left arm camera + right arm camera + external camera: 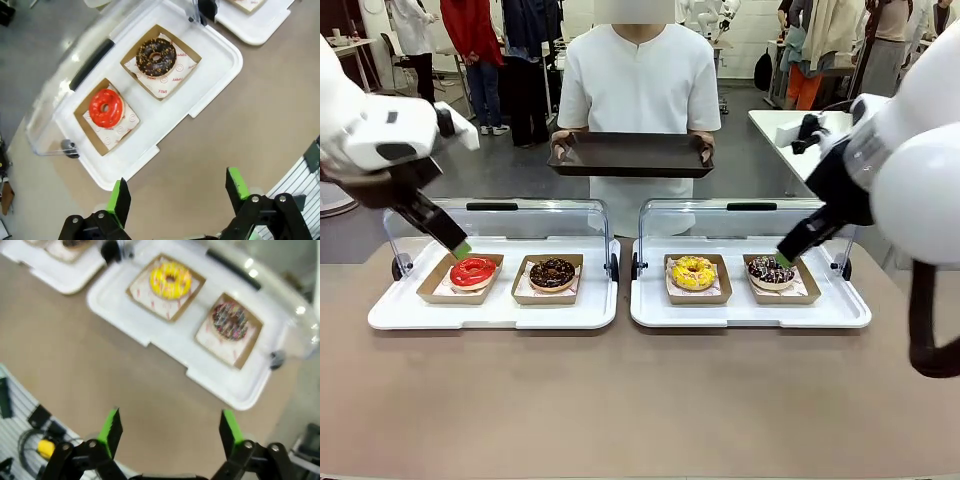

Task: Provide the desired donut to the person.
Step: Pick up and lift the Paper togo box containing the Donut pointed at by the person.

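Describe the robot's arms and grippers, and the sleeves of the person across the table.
Both arms are glossy white with rounded housings: the left arm and the right arm, with a thick black cable looping below the right one. The left gripper and right gripper are black with bolted linkages and bright green pads. The person wears plain white short sleeves.

Front view faces person (638, 80) across table (620, 400), wrist views high above left tray (216, 65), right tray (175, 338)
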Motion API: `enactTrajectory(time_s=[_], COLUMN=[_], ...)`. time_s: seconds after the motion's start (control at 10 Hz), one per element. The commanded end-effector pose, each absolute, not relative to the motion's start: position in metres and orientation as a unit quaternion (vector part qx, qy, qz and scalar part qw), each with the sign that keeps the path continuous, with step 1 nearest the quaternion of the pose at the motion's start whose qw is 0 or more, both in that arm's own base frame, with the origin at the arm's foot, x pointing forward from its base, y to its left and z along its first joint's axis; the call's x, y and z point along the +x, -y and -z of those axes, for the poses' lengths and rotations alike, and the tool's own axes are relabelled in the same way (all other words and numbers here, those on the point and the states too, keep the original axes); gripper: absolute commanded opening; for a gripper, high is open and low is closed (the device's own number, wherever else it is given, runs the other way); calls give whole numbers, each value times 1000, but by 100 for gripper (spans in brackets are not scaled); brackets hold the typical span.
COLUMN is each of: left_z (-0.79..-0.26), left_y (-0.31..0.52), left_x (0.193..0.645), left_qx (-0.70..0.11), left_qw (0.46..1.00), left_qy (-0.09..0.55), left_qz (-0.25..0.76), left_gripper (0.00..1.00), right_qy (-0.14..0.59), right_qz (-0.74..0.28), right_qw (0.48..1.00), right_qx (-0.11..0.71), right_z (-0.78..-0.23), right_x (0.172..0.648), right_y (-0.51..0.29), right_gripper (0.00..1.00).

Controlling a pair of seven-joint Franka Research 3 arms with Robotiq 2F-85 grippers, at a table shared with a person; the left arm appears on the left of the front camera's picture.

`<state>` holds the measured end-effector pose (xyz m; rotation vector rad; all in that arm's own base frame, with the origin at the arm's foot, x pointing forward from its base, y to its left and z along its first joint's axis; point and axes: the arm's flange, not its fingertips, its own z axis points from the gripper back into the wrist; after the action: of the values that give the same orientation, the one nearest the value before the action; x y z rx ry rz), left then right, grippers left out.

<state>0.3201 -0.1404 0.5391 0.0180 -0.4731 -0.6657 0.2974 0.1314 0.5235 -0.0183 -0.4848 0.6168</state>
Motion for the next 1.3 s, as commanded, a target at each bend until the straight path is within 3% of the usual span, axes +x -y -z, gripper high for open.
enactTrajectory(time_s=[0.0,0.8,0.9,1.2], left_z=[-552,-556,-561,-574], left_y=[141,138,117,43], left_x=[325,319,320,342], left_qx=[21,11,-76,-275], left_qw=[924,919,886,779], left_qy=[231,234,225,247], left_qz=[303,318,399,507], left_gripper=[100,100,100,100], right_qy=[216,219,217,255], right_qz=[-294,-301,-407,-483], right_qw=[930,928,887,808], right_qx=[-42,-21,34,223], right_z=[-547,-546,-553,-563], right_x=[280,280,286,319], right_y=[-136,-132,-104,-2], right_gripper=[100,100,100,100])
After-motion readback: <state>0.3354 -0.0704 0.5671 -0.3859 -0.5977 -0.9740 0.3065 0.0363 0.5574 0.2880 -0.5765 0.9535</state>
